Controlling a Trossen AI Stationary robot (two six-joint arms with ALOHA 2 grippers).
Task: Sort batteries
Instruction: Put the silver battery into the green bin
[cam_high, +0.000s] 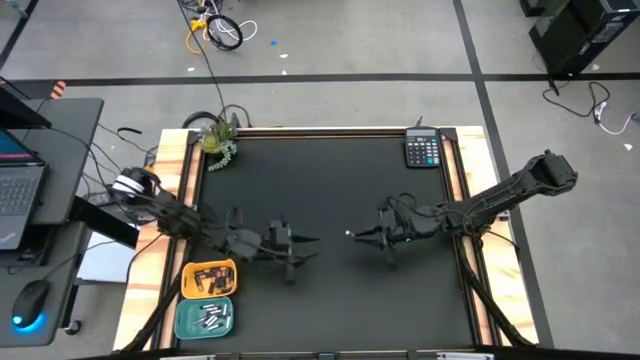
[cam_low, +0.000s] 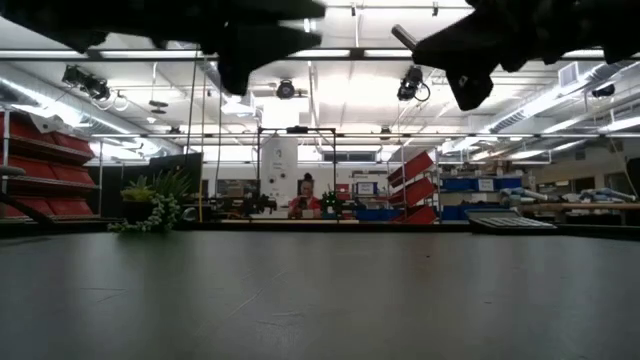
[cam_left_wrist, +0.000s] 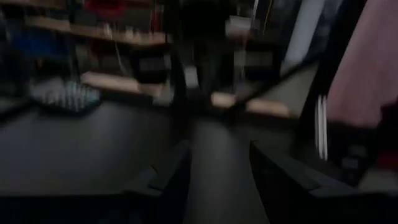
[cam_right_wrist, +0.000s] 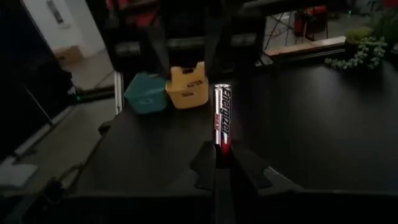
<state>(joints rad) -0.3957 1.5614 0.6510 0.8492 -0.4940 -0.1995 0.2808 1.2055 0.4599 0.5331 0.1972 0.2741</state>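
Observation:
My right gripper (cam_high: 352, 236) hangs over the middle of the black mat, pointing toward the table's left, shut on one silver, red and black battery (cam_right_wrist: 222, 118). My left gripper (cam_high: 312, 241) faces it from the left, a short way off; in the left wrist view its fingers stand open (cam_left_wrist: 217, 180) with nothing between them. At the near left, a yellow tray (cam_high: 208, 278) holds dark batteries with copper ends. A teal tray (cam_high: 205, 318) holds silvery batteries. My right gripper pinches the battery by one end (cam_right_wrist: 222, 152) between its two fingertips. The fingers lie about level, coming from the table's right, and the battery sticks up from them, not in line with the fingers. It is lifted clear of the mat.
A calculator (cam_high: 423, 150) lies at the mat's far right corner and a small plant (cam_high: 218, 140) at its far left corner. Wooden rails (cam_high: 458, 180) border the mat. The two trays (cam_right_wrist: 168, 90) stand beyond the battery in the right wrist view.

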